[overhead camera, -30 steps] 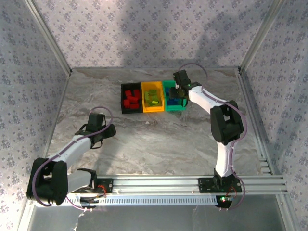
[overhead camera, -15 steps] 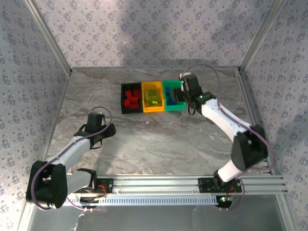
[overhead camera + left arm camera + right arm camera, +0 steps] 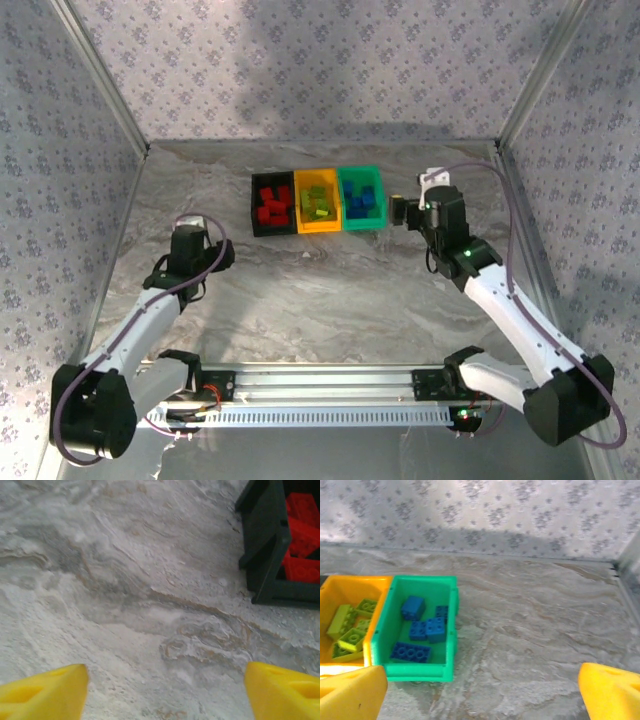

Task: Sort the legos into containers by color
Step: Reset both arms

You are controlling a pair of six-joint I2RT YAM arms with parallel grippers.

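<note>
— Bricks: where do they lie?
— Red plastic bricks (image 3: 301,515) fill the black plastic bin (image 3: 267,540), translucent yellow-green bricks (image 3: 350,630) the orange-yellow bin (image 3: 355,581), and blue bricks (image 3: 427,627) the green bin (image 3: 451,630). The three bins are joined in a row at the far middle of the marble-patterned table (image 3: 330,290).
— And the claws?
— Left gripper (image 3: 165,692) hovers near-left of the black bin, right gripper (image 3: 482,692) just right of the green bin. Both gape, holding nothing.

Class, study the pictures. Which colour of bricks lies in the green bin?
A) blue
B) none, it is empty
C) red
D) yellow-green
A: the right wrist view looks down into the green bin, and only blue bricks lie inside it.
</note>
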